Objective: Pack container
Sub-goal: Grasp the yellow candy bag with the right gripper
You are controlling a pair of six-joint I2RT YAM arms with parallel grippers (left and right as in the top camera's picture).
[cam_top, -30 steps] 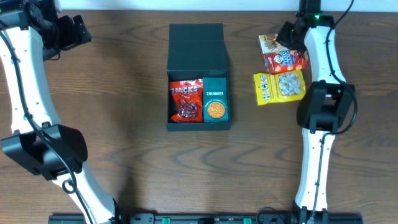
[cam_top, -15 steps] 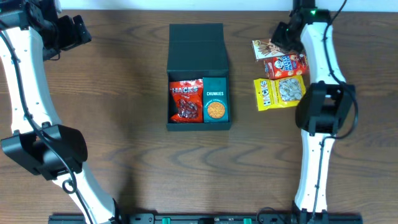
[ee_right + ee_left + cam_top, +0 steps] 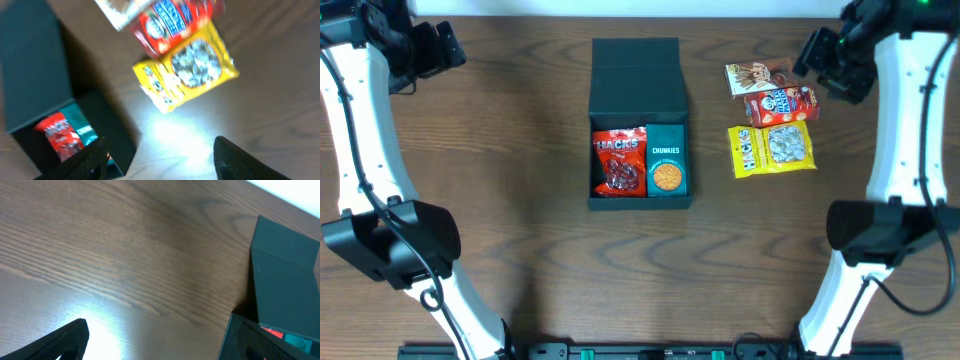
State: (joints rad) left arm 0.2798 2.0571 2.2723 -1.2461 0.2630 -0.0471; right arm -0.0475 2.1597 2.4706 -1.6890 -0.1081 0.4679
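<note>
Counter: we recorded a brown wood-grain table (image 3: 520, 210) with a smooth, slightly glossy top.
Container, material: the container (image 3: 638, 68) was matte dark teal-black cardboard, plain, rectangular and sharp-cornered.
Container, place: it lay flat about midway between the left and right edges, closer to the far edge than to the near one.
Container, axis: its long axis ran from the far edge to the near edge. The hinged flap lay open and flat toward the far edge, and the open tray faced up on the near side.
Contents: a glossy red snack pouch (image 3: 619, 162) lay in the left half of the tray. A small teal printed carton (image 3: 666, 160) lay just beside it in the right half, both lengthwise with the box.
Loose goods: toward the far right corner we noted a crinkled yellow pouch (image 3: 771, 147), a red pack (image 3: 780, 103) touching its far side, and a beige pack (image 3: 752, 76) beyond that.
Left gripper (image 3: 159, 325): its fingers were spread wide over bare wood by the far left corner, holding nothing.
Right gripper (image 3: 161, 145): its fingers were spread, empty, above the counter near the yellow pouch; that view was blurred.
</note>
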